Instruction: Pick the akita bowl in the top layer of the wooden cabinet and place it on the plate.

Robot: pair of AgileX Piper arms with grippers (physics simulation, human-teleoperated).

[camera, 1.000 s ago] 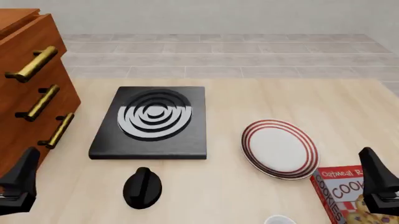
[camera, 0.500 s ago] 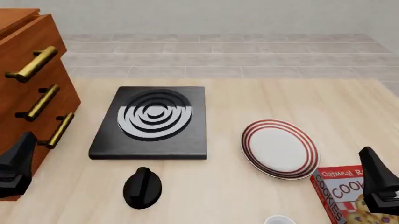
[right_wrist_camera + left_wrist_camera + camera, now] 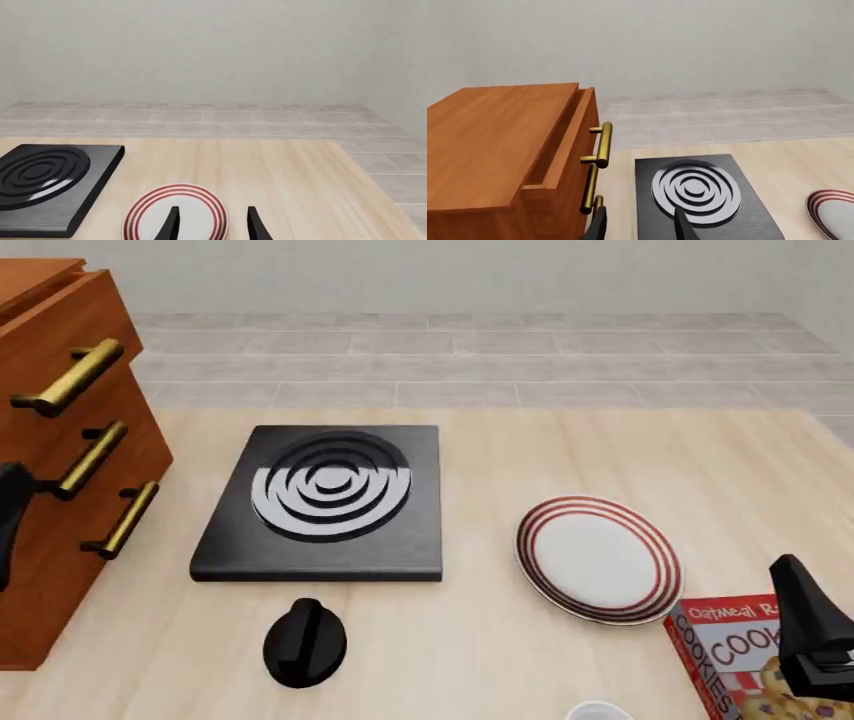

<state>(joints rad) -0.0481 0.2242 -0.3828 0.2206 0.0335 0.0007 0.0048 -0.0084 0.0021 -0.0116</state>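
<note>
Akita bowl not visible; presumably inside top layer (image 3: 570,131) of wooden cabinet (image 3: 54,440), far left, drawer barely ajar. Left gripper (image 3: 639,225) open, empty, near handles. Right gripper (image 3: 212,222) open, empty, right of plate (image 3: 598,558). Bowl likely rigid, light, slick, breakable: pinch rim.
</note>
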